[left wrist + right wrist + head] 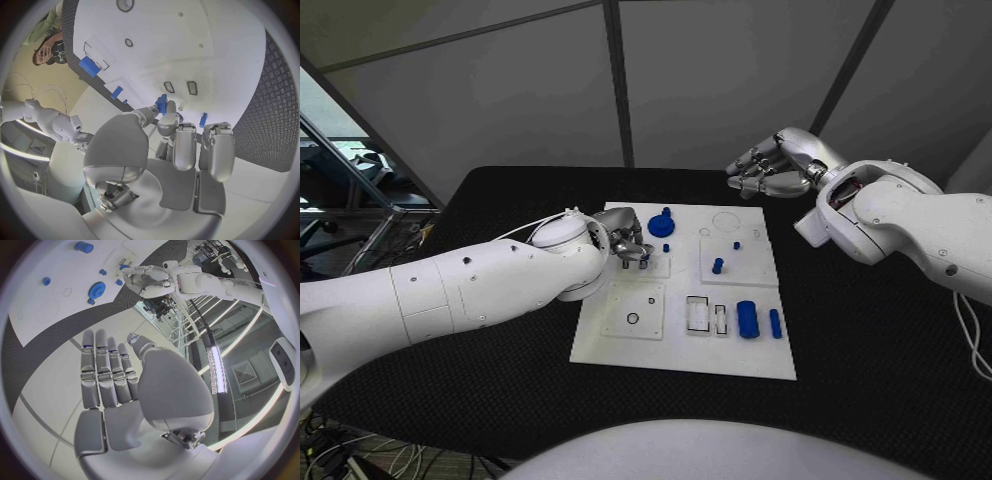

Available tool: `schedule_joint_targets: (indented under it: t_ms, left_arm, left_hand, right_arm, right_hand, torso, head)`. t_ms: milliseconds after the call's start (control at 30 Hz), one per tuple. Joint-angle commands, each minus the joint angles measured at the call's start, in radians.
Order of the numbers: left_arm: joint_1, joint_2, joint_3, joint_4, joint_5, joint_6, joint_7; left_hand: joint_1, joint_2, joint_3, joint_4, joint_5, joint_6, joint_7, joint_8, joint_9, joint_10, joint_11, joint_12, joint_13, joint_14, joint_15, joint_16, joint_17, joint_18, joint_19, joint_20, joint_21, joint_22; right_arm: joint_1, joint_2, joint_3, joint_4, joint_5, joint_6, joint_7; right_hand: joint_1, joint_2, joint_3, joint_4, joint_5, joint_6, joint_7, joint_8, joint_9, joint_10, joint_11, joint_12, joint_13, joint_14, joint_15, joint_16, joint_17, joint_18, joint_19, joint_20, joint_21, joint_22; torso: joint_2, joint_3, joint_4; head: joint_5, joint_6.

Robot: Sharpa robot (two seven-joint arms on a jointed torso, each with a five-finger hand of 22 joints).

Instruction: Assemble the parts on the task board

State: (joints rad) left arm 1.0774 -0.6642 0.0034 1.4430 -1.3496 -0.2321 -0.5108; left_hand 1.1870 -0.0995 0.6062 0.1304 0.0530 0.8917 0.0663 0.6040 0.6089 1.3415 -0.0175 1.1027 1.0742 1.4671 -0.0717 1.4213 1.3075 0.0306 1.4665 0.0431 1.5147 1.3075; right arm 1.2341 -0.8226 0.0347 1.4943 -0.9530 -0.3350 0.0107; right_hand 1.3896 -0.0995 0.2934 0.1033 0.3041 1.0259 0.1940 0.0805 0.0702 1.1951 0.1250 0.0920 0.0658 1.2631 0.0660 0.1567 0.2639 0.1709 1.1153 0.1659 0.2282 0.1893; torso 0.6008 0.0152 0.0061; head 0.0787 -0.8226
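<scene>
A small blue part (162, 104) is pinched in the left hand (626, 247) right over the task board (675, 350), prob being lined up w/ a slot near the blue gear (661, 225). The right hand (772, 168) is kept off past the board's far edge, empty, fingers straight in the wrist view, likely parked for clearance. A blue cylinder (747, 319) is left lying on the board's near-right part, bench (877, 330) underneath.

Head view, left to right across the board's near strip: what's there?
Round hole → large rectangular slot → narrow slot → thick blue cylinder → thin blue peg, all on the task board.
</scene>
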Motion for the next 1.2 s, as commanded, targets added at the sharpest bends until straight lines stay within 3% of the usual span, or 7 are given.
schedule_joint_targets:
  t_ms: [33, 600, 1200]
  left_arm:
    - [0.001, 0.002, 0.001, -0.001, -0.033, 0.029, 0.009]
    - [0.001, 0.007, 0.001, -0.009, -0.034, 0.085, -0.006]
    - [-0.001, 0.011, 0.001, -0.017, -0.034, 0.104, -0.013]
  left_hand:
    - [0.012, 0.000, 0.152, -0.146, 0.003, 0.002, -0.008, 0.004, 0.002, 0.007, -0.002, 0.005, 0.001, 0.065, -0.006, 0.005, 0.133, -0.012, 0.063, -0.009, 0.007, 0.197]
    - [0.010, -0.002, 0.156, -0.146, 0.003, 0.002, -0.008, 0.005, 0.003, 0.006, -0.002, 0.002, -0.002, 0.065, -0.006, 0.005, 0.133, -0.013, 0.064, -0.009, 0.008, 0.199]
    - [0.010, -0.002, 0.156, -0.146, 0.003, 0.002, -0.008, 0.005, 0.003, 0.006, -0.002, 0.002, -0.002, 0.065, -0.006, 0.005, 0.133, -0.013, 0.064, -0.009, 0.008, 0.199]
  right_arm:
    - [0.002, 0.001, 0.001, 0.001, -0.002, 0.005, 0.010]
    - [0.002, 0.002, 0.001, 0.000, -0.002, 0.008, 0.009]
    - [0.002, 0.002, 0.001, 0.000, -0.002, 0.009, 0.010]
  right_hand:
    - [0.006, -0.002, 0.004, -0.001, 0.006, -0.005, -0.001, 0.005, 0.001, -0.004, -0.002, 0.004, -0.001, -0.005, -0.002, 0.003, -0.002, 0.010, 0.006, 0.002, -0.004, -0.002]
    - [0.006, -0.002, 0.004, 0.000, 0.007, -0.005, -0.001, 0.006, 0.001, -0.004, -0.002, 0.004, -0.001, -0.004, -0.002, 0.003, -0.002, 0.010, 0.006, 0.002, -0.004, -0.002]
    - [0.006, -0.002, 0.004, 0.000, 0.007, -0.005, -0.001, 0.006, 0.001, -0.004, -0.002, 0.004, -0.001, -0.004, -0.002, 0.003, -0.002, 0.010, 0.006, 0.002, -0.004, -0.002]
  torso:
    - [-0.001, -0.0003, 0.0009]
    - [0.000, -0.0002, 0.0012]
    - [-0.001, -0.0001, 0.0008]
  head:
    - [0.000, -0.001]
    - [0.000, -0.007]
    - [-0.001, -0.011]
